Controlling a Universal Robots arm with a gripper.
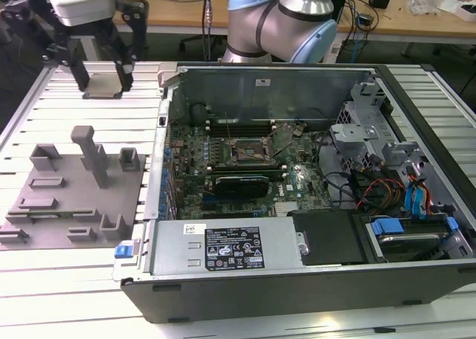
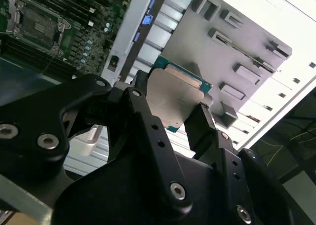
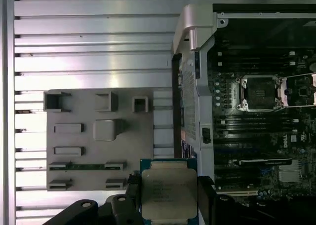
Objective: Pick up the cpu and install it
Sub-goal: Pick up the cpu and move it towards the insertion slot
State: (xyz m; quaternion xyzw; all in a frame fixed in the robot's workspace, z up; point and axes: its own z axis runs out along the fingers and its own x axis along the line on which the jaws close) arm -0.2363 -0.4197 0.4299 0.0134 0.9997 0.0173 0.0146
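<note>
Pick-up looked done: cpu [image 1: 104, 82] was pinched at its edges between both fingers of gripper [image 1: 103, 76]. It was held above slatted table [image 1: 67, 294], near grey fixture plate [image 1: 71, 205] and outside computer case [image 1: 297, 298].
Install remained: motherboard socket [image 1: 247, 154] was empty, well apart from cpu.
Count: one cpu, one gripper, one socket, one fixture plate, one case.

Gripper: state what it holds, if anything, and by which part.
The gripper holds the cpu, with a finger pressed on each of two opposite side edges and the metallic top left uncovered.
</note>
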